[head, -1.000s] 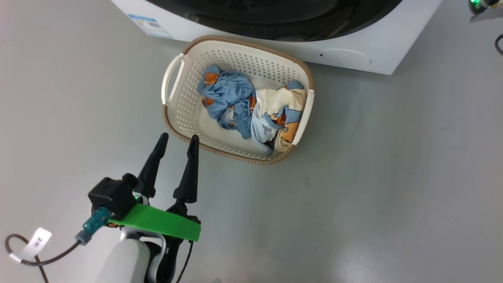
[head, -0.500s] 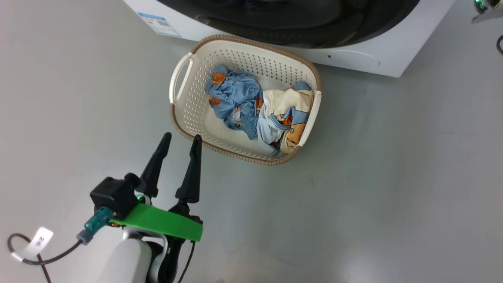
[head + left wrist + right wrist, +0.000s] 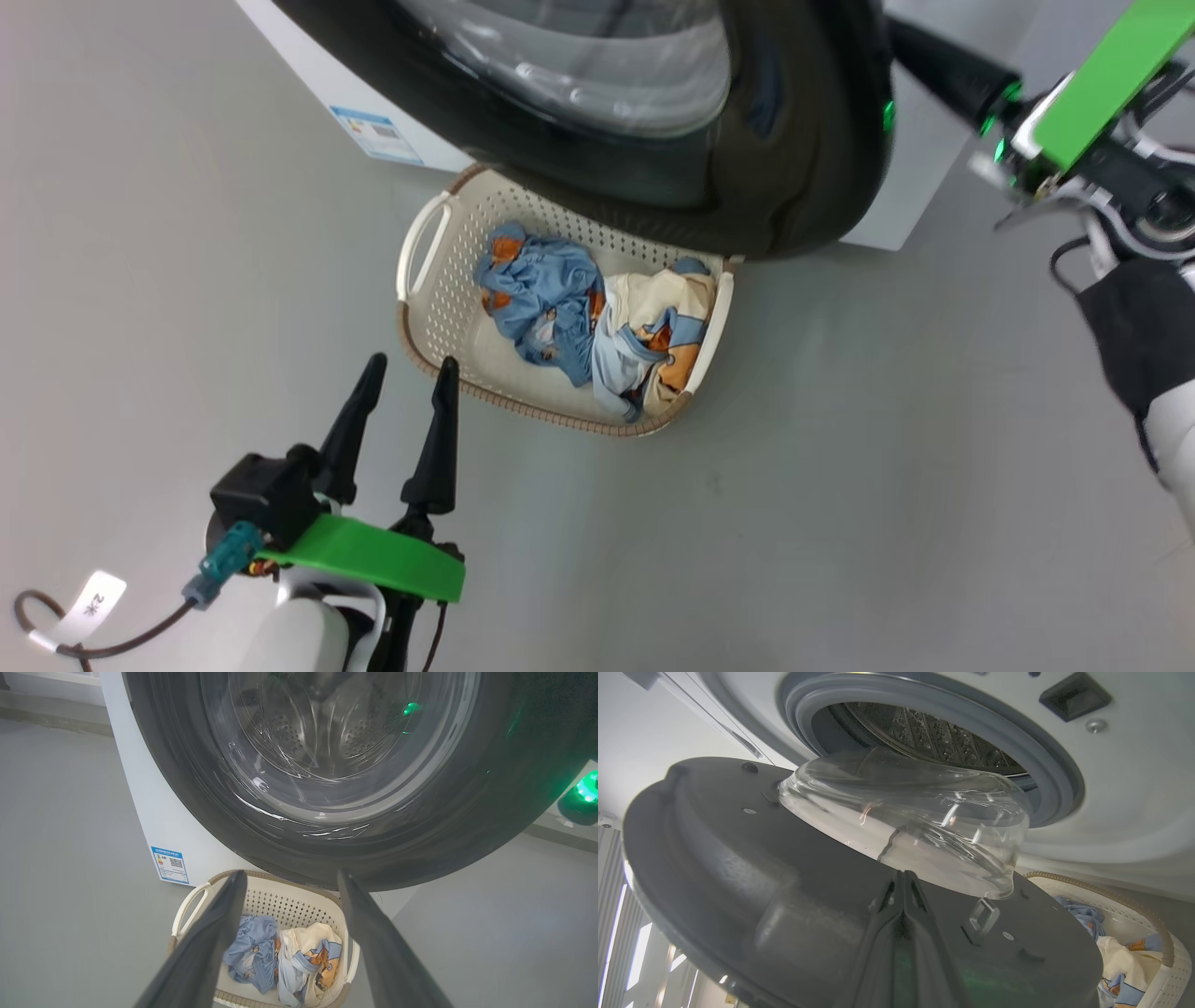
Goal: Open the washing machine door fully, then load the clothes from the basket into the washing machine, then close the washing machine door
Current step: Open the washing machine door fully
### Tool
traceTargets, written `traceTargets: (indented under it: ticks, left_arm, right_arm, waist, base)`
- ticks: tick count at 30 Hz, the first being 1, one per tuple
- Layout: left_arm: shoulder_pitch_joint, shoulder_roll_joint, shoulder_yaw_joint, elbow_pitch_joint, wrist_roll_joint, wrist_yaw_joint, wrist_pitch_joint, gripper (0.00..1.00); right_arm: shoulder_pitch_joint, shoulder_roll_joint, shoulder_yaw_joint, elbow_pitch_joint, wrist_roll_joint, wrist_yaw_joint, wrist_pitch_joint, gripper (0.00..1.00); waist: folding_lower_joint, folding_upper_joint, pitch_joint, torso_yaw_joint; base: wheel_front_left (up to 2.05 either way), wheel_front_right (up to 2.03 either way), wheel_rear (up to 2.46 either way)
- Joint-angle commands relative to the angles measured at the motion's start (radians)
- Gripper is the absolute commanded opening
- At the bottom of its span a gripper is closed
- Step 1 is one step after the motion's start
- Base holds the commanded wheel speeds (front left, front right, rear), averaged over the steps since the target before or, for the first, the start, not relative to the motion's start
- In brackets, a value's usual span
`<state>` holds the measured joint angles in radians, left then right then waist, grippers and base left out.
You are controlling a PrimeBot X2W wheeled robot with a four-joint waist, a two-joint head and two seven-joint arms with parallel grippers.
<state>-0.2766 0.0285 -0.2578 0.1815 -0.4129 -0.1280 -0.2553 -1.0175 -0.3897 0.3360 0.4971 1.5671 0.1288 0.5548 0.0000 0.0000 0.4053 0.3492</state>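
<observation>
**Overhead, the washing machine door [image 3: 803,140] is standing ajar above the basket [image 3: 439,308]**

Up at the machine, the right hand [image 3: 903,882] is lying along the door's dark inner face. Its two fingers are pressed together and their tips are just below the bulging glass porthole [image 3: 915,821]. They are not pinching any part of the door. Behind the door, the grey gasket [image 3: 1045,760] and the perforated steel drum [image 3: 934,732] are showing.

From the head camera, the door's glossy black rim is overhanging the basket's far edge. The basket is sitting on the grey floor [image 3: 840,467] just in front of the washing machine [image 3: 135,802], near its blue label [image 3: 378,135]. The clothes [image 3: 560,299], light blue and cream with orange prints, are lying bunched toward the basket's right half.

Lower down, the left hand [image 3: 411,364] is hovering with its fingers spread apart and holding nothing. Its tips are just beside the basket's near-left rim and well apart from the door. The clothes are lying ahead of it and to its right.
</observation>
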Motion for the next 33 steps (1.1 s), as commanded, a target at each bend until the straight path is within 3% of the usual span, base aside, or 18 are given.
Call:
traceTargets:
  ticks: [1, 15, 33]
  left_arm:
    - [0.022, 0.022, 0.042, -0.014, 0.013, -0.001, -0.006, 1.0]
    - [0.105, 0.022, 0.076, -0.008, 0.042, -0.002, -0.006, 1.0]
    - [0.164, 0.022, 0.086, -0.012, 0.06, -0.003, -0.006, 1.0]
  right_arm:
    - [0.044, 0.036, 0.024, -0.044, 0.01, 0.002, 0.014, 0.0]
    - [0.211, 0.074, 0.075, -0.133, 0.014, 0.002, 0.046, 0.0]
    - [0.355, 0.172, 0.149, -0.222, 0.016, 0.002, 0.097, 0.0]
  waist:
    - [0.0, 0.0, -0.041, -0.015]
    - [0.0, 0.0, -0.151, -0.01]
    - [0.0, 0.0, -0.225, 0.022]
  base:
    - [0.0, 0.0, 0.0]
    - [0.0, 0.0, 0.0]
    - [0.0, 0.0, 0.0]
